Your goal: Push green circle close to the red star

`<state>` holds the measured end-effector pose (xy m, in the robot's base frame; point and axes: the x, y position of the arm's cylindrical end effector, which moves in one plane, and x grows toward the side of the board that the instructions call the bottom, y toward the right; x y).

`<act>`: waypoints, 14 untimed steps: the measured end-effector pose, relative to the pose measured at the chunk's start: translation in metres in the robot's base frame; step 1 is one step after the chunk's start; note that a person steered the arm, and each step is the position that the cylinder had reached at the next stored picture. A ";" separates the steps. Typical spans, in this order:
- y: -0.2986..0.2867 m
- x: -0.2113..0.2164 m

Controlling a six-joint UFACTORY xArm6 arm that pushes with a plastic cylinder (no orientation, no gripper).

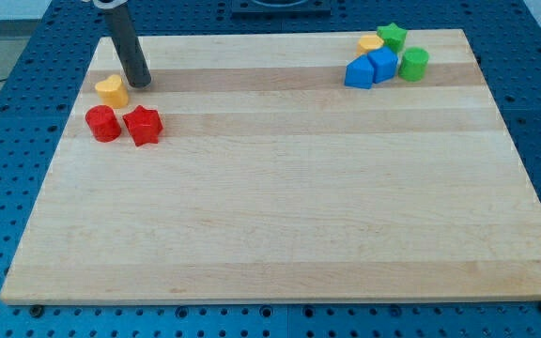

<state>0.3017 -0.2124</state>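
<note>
**The tip stands far from the green circle: a long way round is needed**

There are no fingers here to be apart or together: the arm ends in one dark rod, and my tip (140, 84) rests on the wooden board (280, 216) near the view's top left corner. It holds nothing. The tip is just beside the yellow heart (112, 90), on that block's right, and I cannot tell if they touch. A little below lie the red star (143, 125) and, on its left and almost touching it, a red cylinder-like block (102, 123).

The green circle (413, 64) is well apart from all this, in the view's top right corner. It sits at the right edge of a small cluster: a blue cube (381, 65) just on its left, another blue block (358, 73) further left, a green star (392, 37) above, and a yellow block (371, 43) beside that star.

In my judgement the push has not begun. To do it well, the tip should first travel across the board and go around the cluster, arriving on the right side of the green circle, slightly above its centre. A push straight to the left would take the blue cube along, so it seems better to move the circle first downward and out of the group, then leftward over the bare wood toward the red star. The push line should go through the middle of the circle, because a round block can slip off the rod easily. Near the end, slow approach would help, so that the star and the red cylinder are not knocked away.
</note>
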 end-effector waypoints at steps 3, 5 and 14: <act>0.285 0.041; 0.293 0.079; 0.361 -0.008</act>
<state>0.2940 0.1490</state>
